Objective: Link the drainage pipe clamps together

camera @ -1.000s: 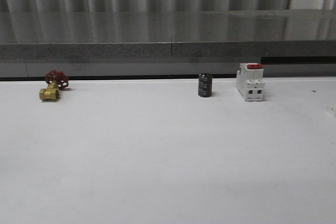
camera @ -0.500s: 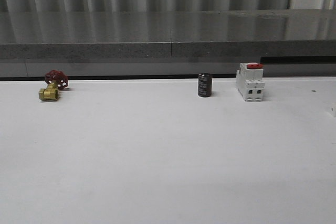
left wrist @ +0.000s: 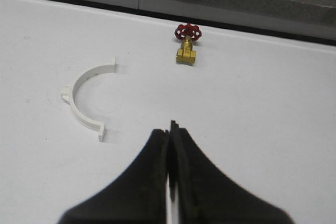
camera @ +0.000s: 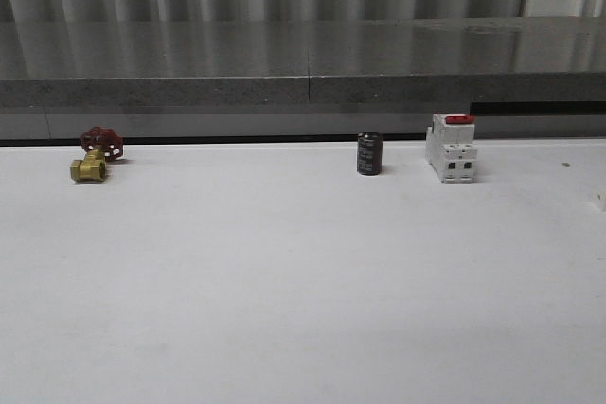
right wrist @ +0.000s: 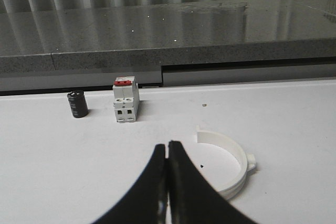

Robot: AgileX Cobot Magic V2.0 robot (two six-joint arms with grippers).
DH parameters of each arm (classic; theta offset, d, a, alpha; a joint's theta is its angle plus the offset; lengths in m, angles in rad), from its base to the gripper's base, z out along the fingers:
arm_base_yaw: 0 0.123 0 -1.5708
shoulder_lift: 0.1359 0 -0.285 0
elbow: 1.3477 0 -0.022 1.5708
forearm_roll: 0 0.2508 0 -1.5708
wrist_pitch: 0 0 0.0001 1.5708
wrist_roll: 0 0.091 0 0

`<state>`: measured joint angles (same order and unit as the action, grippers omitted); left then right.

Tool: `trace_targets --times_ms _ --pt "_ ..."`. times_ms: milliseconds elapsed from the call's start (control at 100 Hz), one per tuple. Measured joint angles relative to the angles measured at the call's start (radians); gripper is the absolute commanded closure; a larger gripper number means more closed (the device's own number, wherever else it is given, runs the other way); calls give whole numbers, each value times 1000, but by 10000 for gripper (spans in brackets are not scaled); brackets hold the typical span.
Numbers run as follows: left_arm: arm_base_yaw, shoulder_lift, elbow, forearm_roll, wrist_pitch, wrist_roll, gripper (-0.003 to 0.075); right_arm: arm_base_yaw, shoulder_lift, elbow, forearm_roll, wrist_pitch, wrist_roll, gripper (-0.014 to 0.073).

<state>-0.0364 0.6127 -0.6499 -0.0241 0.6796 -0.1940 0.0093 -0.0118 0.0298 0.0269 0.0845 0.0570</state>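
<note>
One white half-ring clamp [left wrist: 80,99] lies flat on the white table, seen in the left wrist view, its open side facing the brass valve's side. My left gripper [left wrist: 169,128] is shut and empty, a short way from that clamp's near tab. The other white half-ring clamp [right wrist: 232,161] lies on the table in the right wrist view, close beside my right gripper [right wrist: 167,146], which is shut with nothing in it. Part of this clamp is hidden behind the right fingers.
A brass valve with a red handwheel [camera: 95,155] [left wrist: 187,43] stands at the table's back left. A black cylinder [camera: 369,153] [right wrist: 77,104] and a white block with a red top [camera: 452,148] [right wrist: 126,99] stand at the back right. A grey ledge runs behind the table.
</note>
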Motion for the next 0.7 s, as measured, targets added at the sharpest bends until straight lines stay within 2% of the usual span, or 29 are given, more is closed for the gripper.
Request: trace_targets --times_ms 290,370,440,510,660,700 --pt "0 161 -61 -14 43 17 737 0 0 0 0 0 0 661" --pt "0 191 -61 -14 67 52 700 0 0 0 0 0 0 661" --pt "0 209 -61 -14 83 79 629 0 0 0 0 0 0 661" --pt "0 220 -61 -14 91 91 524 0 0 0 0 0 0 661" --pt "0 234 -61 -14 95 98 210 0 0 0 0 0 0 661" --pt "0 241 -61 -14 95 98 162 0 0 0 0 0 0 661"
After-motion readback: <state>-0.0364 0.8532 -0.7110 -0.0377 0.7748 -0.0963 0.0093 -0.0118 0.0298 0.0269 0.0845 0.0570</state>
